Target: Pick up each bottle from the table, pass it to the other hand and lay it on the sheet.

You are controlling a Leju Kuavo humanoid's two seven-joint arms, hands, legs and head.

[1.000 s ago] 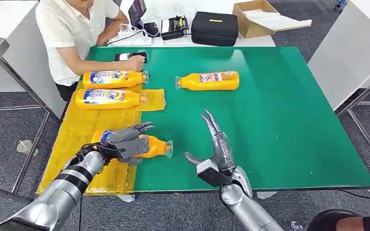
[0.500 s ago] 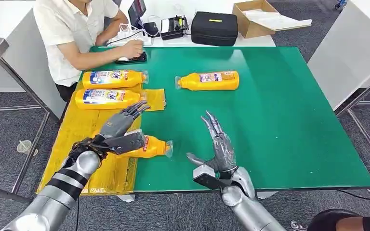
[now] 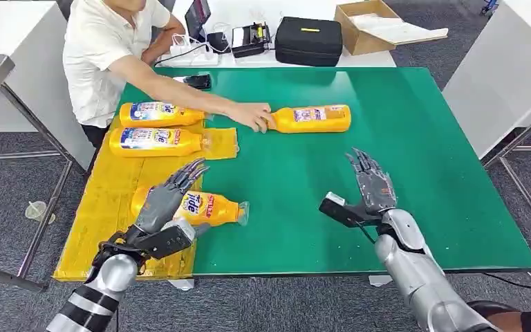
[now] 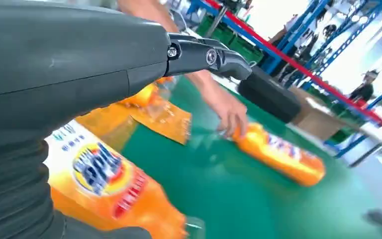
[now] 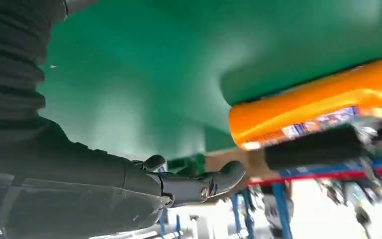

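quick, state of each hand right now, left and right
Left hand: open, fingers spread over the bottle lying on the yellow sheet, not gripping it.
Right hand: open, holding nothing.

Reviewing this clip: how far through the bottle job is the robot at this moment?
Three bottles lie on the yellow sheet: two far ones and the nearest bottle, with the left hand open over it. Nothing is in hand; the right hand is open. Left: the last bottle on the green table, touched by a person's hand.
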